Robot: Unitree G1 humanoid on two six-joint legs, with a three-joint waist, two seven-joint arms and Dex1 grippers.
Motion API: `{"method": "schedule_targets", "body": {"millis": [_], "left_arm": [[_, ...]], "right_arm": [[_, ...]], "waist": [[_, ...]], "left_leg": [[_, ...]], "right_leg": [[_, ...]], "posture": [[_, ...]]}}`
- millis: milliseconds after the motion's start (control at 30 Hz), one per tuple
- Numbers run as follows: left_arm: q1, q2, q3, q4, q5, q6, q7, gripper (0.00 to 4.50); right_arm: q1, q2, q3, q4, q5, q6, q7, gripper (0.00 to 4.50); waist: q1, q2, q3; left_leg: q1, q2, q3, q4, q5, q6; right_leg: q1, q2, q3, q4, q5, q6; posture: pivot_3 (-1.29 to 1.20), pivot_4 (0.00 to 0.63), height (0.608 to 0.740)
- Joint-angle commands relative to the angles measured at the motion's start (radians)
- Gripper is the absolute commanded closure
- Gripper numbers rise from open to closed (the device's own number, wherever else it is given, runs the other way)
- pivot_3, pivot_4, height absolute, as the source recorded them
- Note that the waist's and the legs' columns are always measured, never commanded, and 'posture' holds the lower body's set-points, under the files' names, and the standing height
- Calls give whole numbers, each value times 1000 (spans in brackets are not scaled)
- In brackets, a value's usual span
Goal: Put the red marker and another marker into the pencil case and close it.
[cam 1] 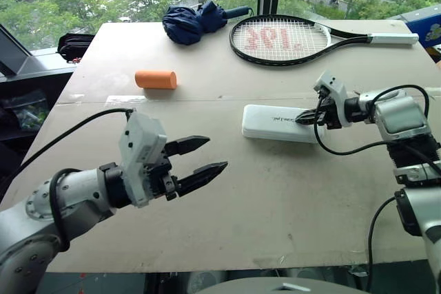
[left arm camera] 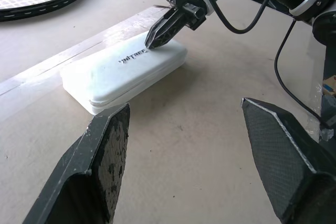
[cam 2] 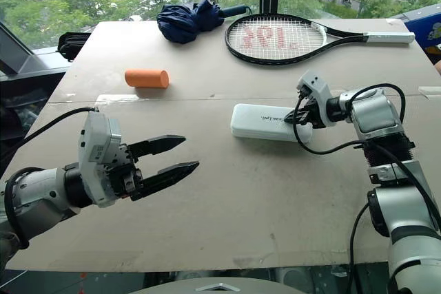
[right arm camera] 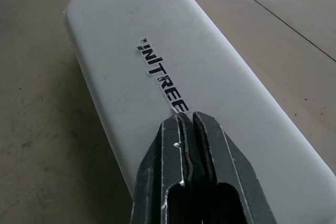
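**Closed tips on a shut white case**

The case [cam 1: 282,123] lies flat on the table [cam 1: 275,197], right of centre, lid up. The orange cylinder [cam 1: 156,79] sits well apart at about its 10 o'clock; the racket [cam 1: 289,38] is at its 12 o'clock. No markers can be seen on the table.

The right gripper [cam 1: 303,118] has its fingers pinched together with nothing between them, the tips at the lid's top just by the dark lettering, toward the case's 3 o'clock end. Touching or just above, I cannot tell. The left gripper [cam 1: 200,158] hangs above the table at the case's 8 o'clock, well apart, fingers spread and empty.

Judging by looks, the case is a stiff, smooth plastic shell, likely light and prone to skate on the board if pushed sideways. Pressing straight down suits the lid. To lift or move it, pinching across the narrow width near the middle seems safest; the rounded corners offer poor purchase.
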State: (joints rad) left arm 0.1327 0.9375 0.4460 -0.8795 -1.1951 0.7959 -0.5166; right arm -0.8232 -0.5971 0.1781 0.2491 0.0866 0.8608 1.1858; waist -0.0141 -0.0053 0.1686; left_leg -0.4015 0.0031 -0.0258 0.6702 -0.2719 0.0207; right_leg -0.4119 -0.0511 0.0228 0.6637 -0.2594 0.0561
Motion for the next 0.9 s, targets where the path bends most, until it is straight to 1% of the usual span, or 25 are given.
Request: {"method": "schedule_targets", "body": {"millis": [33, 133, 200, 267, 300, 333, 367, 400, 433, 467, 500, 533, 567, 600, 667, 733, 800, 900], "left_arm": [[34, 9, 43, -7, 34, -40, -66, 1086], [51, 0, 36, -2, 63, -57, -95, 1086], [55, -6, 26, 1, 80, -67, -107, 1086], [61, -12, 16, 5, 100, -75, -115, 1086], [66, -18, 14, 9, 107, -77, -113, 1086], [71, -24, 13, 13, 107, -77, -112, 1086], [83, -30, 14, 17, 108, -77, -115, 1086], [97, -35, 14, 23, 110, -72, -117, 1086], [115, -37, 15, 30, 125, -75, -132, 1086], [131, -38, 16, 35, 137, -79, -147, 1086], [148, -39, 20, 43, 149, -85, -165, 1086], [168, -42, 29, 54, 160, -92, -184, 1086], [190, -45, 41, 63, 170, -98, -204, 1086], [211, -47, 53, 71, 184, -107, -227, 1086], [274, -50, 97, 86, 208, -124, -283, 1086], [346, -58, 156, 105, 227, -133, -339, 1086], [413, -66, 201, 121, 257, -149, -391, 1086], [459, -72, 232, 150, 298, -176, -445, 1086]], "right_arm": [[65, -6, 67, -60, -48, -17, -81, 4456], [116, -19, 123, -58, -93, -76, -123, 4456], [144, -24, 121, -74, -92, -101, -137, 4456], [187, -16, 28, -160, -23, -161, -143, 4456], [213, -4, -44, -219, 24, -198, -155, 4456], [250, 8, -116, -284, 66, -280, -166, 4456], [298, 32, -200, -363, 154, -366, -135, 4456], [347, 27, -263, -432, 204, -397, -120, 4456], [404, 4, -301, -483, 219, -430, -109, 4456], [453, -25, -323, -515, 226, -443, -96, 4223], [505, -59, -341, -543, 237, -446, -76, 3933], [576, -85, -387, -574, 264, -454, -56, 3655], [636, -99, -443, -603, 299, -442, -49, 3285], [686, -114, -489, -627, 330, -432, -49, 2818], [827, -164, -598, -660, 336, -466, -16, 2044], [974, -190, -723, -675, 337, -501, 13, 927], [1110, -193, -838, -682, 344, -538, 46, 26], [1246, -185, -960, -672, 365, -566, 75, 26]], "waist": [[0, -1, -1], [0, -3, -3], [0, -7, -7], [3, -10, -10], [6, -11, -10], [8, -11, -10], [9, -10, -10], [12, -8, -8], [11, -5, -7], [11, -2, -5], [11, -2, -5], [11, -2, -5], [15, -3, -5], [19, -3, -5], [22, -2, -5], [23, -2, -5], [25, -1, -5], [25, -2, -5]], "left_leg": [[0, 0, 0, 0, 0, 0], [3, 0, 0, 0, 0, 0], [6, 0, 0, 0, -1, 2], [10, 0, -1, 0, -2, 4], [11, 0, -3, 0, -2, 4], [10, 0, -3, 0, -2, 4], [10, 0, -3, 0, -2, 4], [9, 0, -4, 0, -2, 4], [5, 0, -4, 0, -2, 4], [5, 0, -3, 0, -2, 4], [4, 0, -3, 0, -2, 4], [4, 0, -3, 0, -3, 4], [4, 0, -3, 0, -3, 4], [5, 0, -4, 0, -3, 4], [5, 0, -4, 0, -3, 5], [6, 0, -4, 0, -3, 5], [7, 0, -2, 0, -3, 5], [8, 1, -1, 0, -3, 5]], "right_leg": [[0, 0, 0, 0, 0, 0], [3, 0, 0, 0, 0, 0], [5, 1, -1, 0, 0, 0], [9, 1, -1, -1, 0, -1], [11, 0, -3, -2, 0, -1], [11, 0, -3, -2, 0, -1], [11, 0, -3, -2, 0, -1], [11, 0, -4, -2, 0, 0], [8, -1, -4, -2, 0, 0], [7, -1, -3, -2, 0, 0], [7, -1, -3, -2, 0, 0], [7, -1, -3, -2, 0, 0], [7, -1, -3, -2, 0, 0], [7, -1, -4, -3, 0, 0], [8, -1, -5, -3, 0, 0], [8, -1, -4, -2, -1, -1], [8, 0, -3, -3, -1, -2], [10, 1, -2, -3, -3, -4]], "posture": [[0, 150, 730], [0, 150, 730], [0, 150, 730], [0, 150, 730], [0, 150, 730], [0, 150, 730], [0, 150, 730], [0, 150, 730], [0, 150, 730], [0, 150, 730], [0, 150, 730], [0, 150, 730], [0, 150, 730], [0, 150, 730], [0, 150, 730], [0, 150, 730], [0, 150, 730], [0, 150, 730]]}}
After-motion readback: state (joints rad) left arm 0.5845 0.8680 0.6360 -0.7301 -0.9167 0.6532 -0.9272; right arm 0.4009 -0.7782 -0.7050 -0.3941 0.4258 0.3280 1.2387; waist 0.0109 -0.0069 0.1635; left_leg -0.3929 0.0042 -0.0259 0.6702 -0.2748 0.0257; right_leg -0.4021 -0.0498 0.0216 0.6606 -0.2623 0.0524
